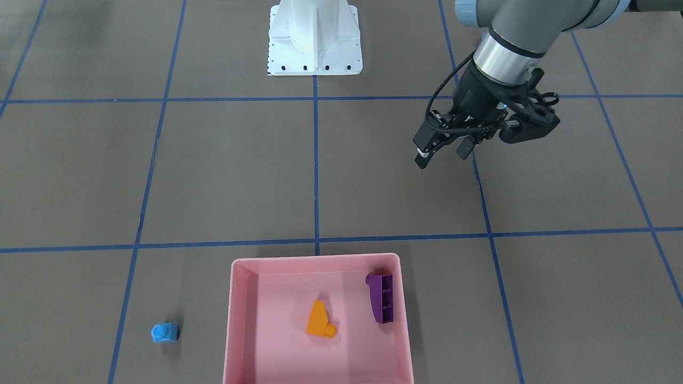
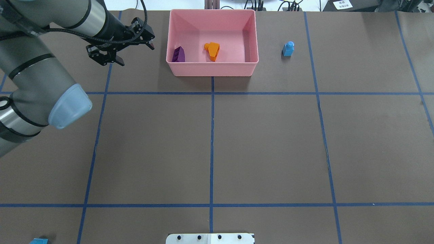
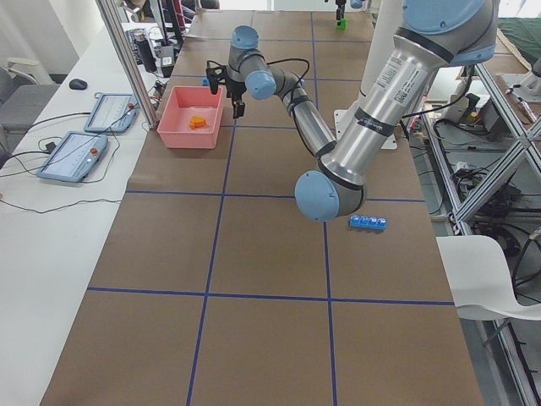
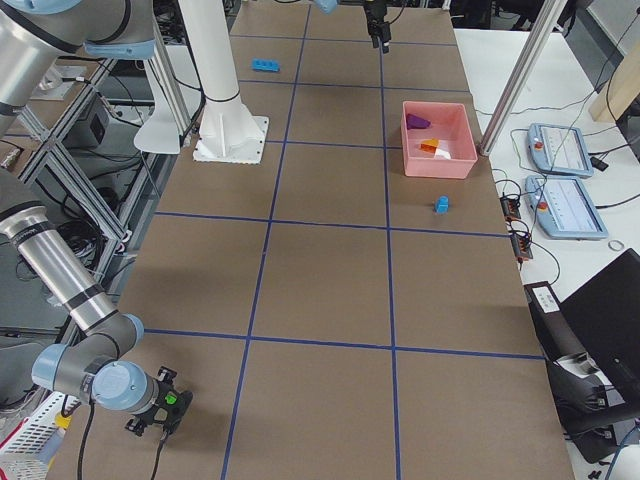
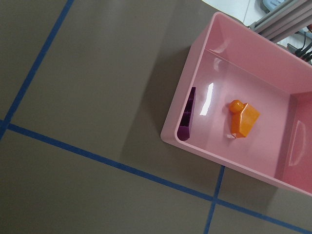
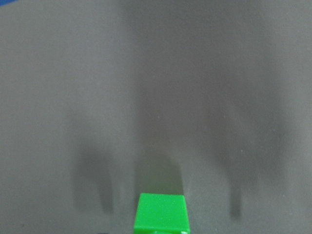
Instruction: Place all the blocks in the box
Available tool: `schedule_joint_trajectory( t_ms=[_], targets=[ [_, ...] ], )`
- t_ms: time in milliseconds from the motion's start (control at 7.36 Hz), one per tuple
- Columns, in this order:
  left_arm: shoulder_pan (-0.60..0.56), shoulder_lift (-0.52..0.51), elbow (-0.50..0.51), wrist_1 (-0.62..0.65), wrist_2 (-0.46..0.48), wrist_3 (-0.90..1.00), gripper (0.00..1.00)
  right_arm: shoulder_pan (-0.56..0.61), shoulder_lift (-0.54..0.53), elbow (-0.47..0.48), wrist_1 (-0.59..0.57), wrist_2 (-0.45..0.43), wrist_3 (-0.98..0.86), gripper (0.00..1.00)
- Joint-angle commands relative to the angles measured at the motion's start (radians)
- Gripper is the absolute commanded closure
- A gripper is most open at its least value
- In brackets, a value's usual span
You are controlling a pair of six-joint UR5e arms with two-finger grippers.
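Brown table with a blue tape grid and a white robot base at its edge; a desk with two tablets runs alongside. Left arm reaches forward, left gripper above the table on the robot's left of the pink box, jaws open and empty. Right gripper is low at the table's right end; its jaws are open.

- Purple brick: in the box against that left wall, long axis along it.
- Orange brick: mid-box, stud end away from the robot.
- Small light-blue brick: on the table, right of the box, apart.
- Long light-blue brick: near the base, lying across the table.
- Green brick: under the right wrist camera.
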Motion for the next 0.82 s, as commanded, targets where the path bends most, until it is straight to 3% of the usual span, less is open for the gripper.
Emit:
schedule_joint_trajectory(
  t_ms=[0,272,544,680],
  targets=[
    [0.002,0.171,-0.097,0.001,0.003,0.121,0.0,0.014,0.0,0.005,0.001,0.062,0.061,1.0],
    [0.018,0.352,-0.222,0.004,0.006,0.228,0.09,0.015,-0.001,0.075,-0.006,0.087,0.104,1.0],
    [0.16,0.637,-0.367,0.004,0.03,0.377,0.09,-0.002,0.042,0.167,-0.046,0.089,0.166,1.0],
    [0.277,0.728,-0.382,0.001,0.111,0.385,0.0,-0.021,0.098,0.236,-0.118,0.087,0.186,1.0]
  ],
)
